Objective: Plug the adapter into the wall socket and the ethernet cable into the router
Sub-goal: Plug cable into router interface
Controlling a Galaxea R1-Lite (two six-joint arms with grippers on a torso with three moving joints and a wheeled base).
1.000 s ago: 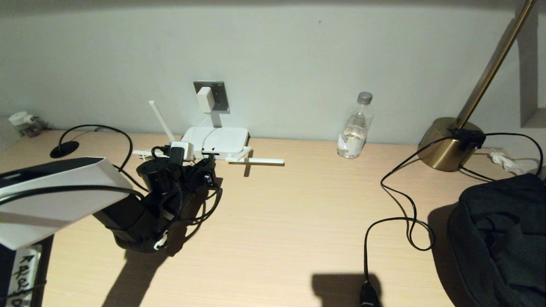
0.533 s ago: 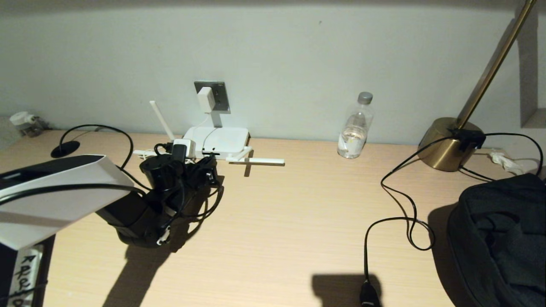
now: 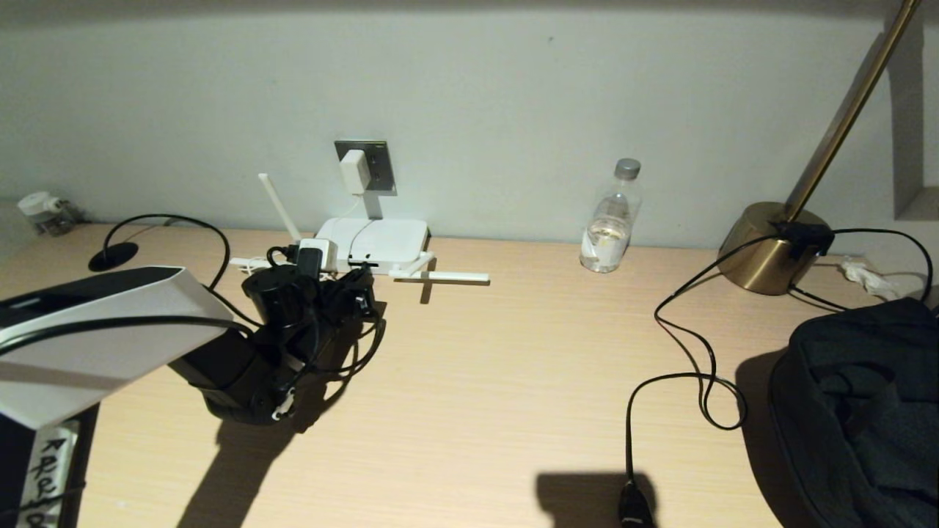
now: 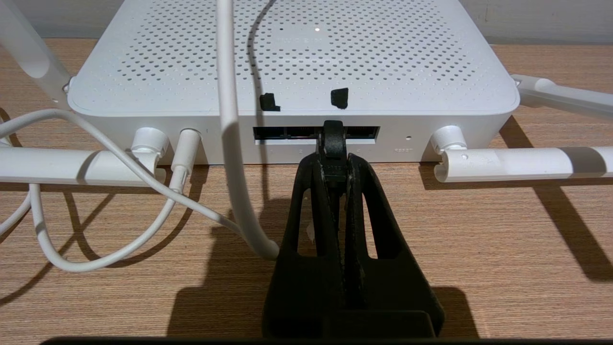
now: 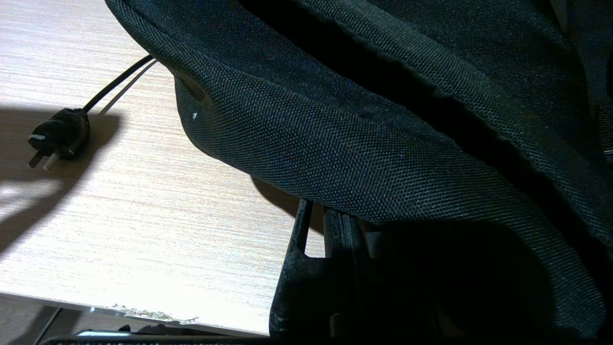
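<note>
The white router (image 3: 381, 238) lies against the wall, its dark port slot (image 4: 287, 133) facing me. My left gripper (image 4: 334, 163) is shut on the black end of the ethernet cable (image 4: 333, 139), and that end sits in the slot near its middle. The clear clip is hidden. In the head view the left gripper (image 3: 352, 284) sits just in front of the router, and the black cable (image 3: 169, 216) loops away behind it. The white adapter (image 3: 353, 171) sits plugged in the grey wall socket (image 3: 380, 158). My right gripper (image 5: 335, 218) is shut, its tips under a black bag.
A thin white cord (image 4: 230, 120) drapes over the router next to the port. White antennas (image 3: 440, 276) lie flat on the desk. A water bottle (image 3: 610, 220), brass lamp base (image 3: 770, 246), its black cord with plug (image 5: 57, 136) and the black bag (image 3: 858, 403) fill the right side.
My left gripper has edged forward toward the router with the cable end over the last second. The right arm has not moved.
</note>
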